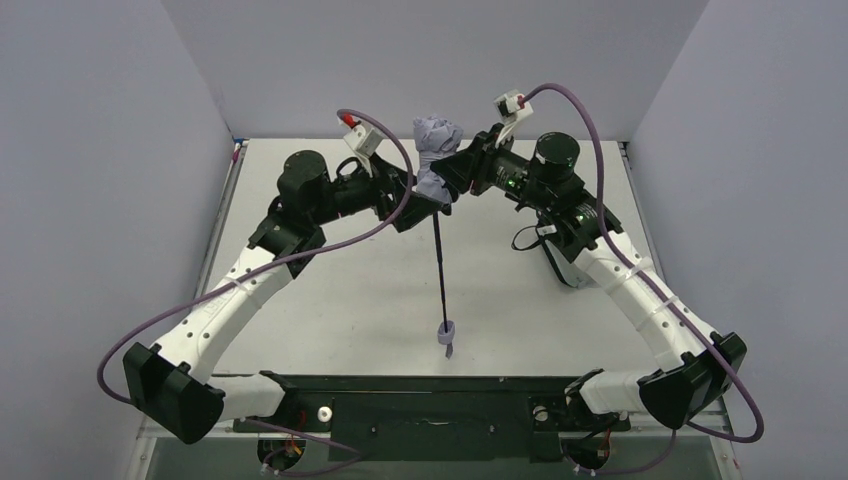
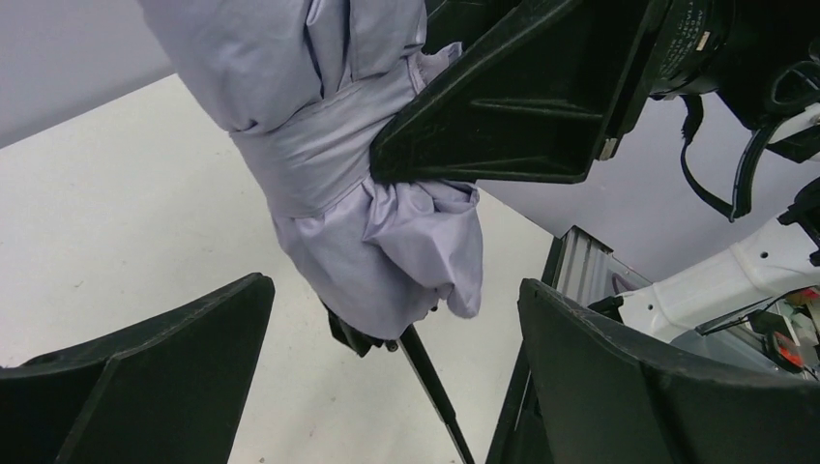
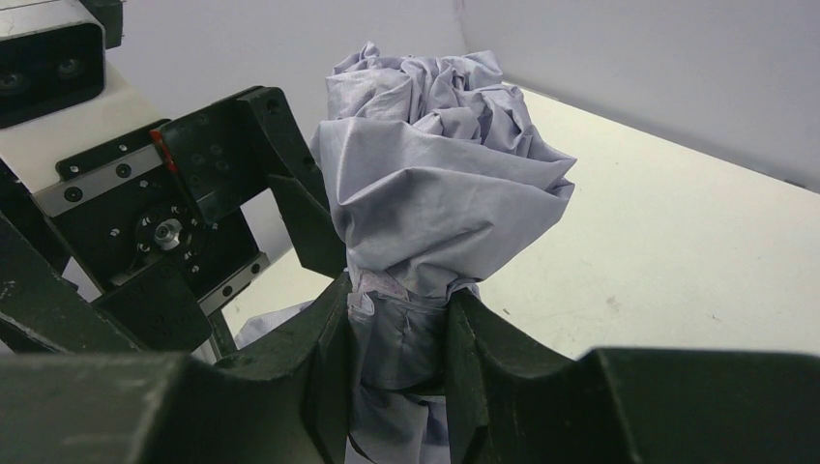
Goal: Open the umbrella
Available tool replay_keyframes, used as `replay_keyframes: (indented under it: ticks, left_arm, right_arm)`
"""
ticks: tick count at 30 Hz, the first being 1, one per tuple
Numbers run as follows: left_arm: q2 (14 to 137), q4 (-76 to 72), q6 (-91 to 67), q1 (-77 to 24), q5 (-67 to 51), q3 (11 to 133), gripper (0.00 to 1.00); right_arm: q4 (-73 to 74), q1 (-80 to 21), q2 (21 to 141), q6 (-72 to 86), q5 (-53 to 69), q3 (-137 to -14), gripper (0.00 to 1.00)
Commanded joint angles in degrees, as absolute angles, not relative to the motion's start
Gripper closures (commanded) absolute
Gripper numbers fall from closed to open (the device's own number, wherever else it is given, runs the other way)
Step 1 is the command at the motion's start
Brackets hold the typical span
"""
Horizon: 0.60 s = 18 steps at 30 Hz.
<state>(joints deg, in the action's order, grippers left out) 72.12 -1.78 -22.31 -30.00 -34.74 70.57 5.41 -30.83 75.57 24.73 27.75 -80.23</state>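
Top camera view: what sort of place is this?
Probably a robot lab test cell: a white table walled by plain grey panels, left arm and right arm bolted at its near edge, one prop, a furled umbrella.

— Where was the umbrella (image 2: 329,164) cut off?
— From the left wrist, its shaft (image 2: 433,382) ran off the bottom edge, its top off the upper edge.
— And from the right wrist?
— The right gripper (image 3: 398,329) covered the middle of the canopy (image 3: 435,174). From above, the handle (image 1: 447,330) was small but plain to make out.
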Motion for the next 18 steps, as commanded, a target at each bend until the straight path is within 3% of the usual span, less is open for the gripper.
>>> replay_keyframes:
  ticks: [1, 6, 8, 10, 11, 12, 15, 16, 17, 18]
  left_arm:
    - [73.40, -5.61, -23.36, -31.72, -28.50, 71.66, 0.03]
    - [75.24, -3.47, -23.25, -31.90, -23.48, 73.79, 0.05]
    - [75.58, -3.44, -23.43, -31.99, -22.87, 73.79, 0.15]
    - [75.60, -3.79, -23.32, -32.07, -23.27, 73.33, 0.36]
    - [75.59, -4.62, -22.90, -32.07, -23.81, 73.05, 0.42]
    - [75.43, -5.08, -22.61, -32.03, -25.51, 72.34, 0.55]
    - [74.70, -9.02, -23.59, -31.44, -30.01, 70.70, 0.84]
    - [74.35, -10.44, -24.45, -30.71, -32.88, 69.64, 0.95]
    - [74.18, -13.95, -27.43, -30.25, -34.28, 69.05, 0.99]
    - [73.98, -16.12, -29.14, -29.01, -37.84, 67.80, 1.00]
  right_arm:
    - [1.18, -32.47, 71.96, 23.00, 25.52, -80.77, 1.00]
    - [1.73, -35.58, 70.33, 22.83, 19.55, -79.68, 1.00]
    - [2.71, -37.11, 69.75, 23.60, 15.06, -79.55, 1.00]
    - [3.13, -38.13, 69.46, 24.78, 13.24, -79.60, 1.00]
    - [3.15, -38.13, 69.48, 25.05, 13.78, -79.77, 1.00]
    - [3.18, -38.14, 69.46, 25.58, 15.07, -79.92, 1.00]
    - [3.13, -37.30, 69.40, 26.79, 18.87, -80.78, 0.74]
    - [3.46, -36.73, 69.46, 27.33, 21.00, -81.04, 0.60]
    - [3.75, -35.50, 69.53, 27.60, 22.06, -81.78, 0.53]
    - [4.32, -34.54, 69.57, 28.37, 24.74, -82.16, 0.40]
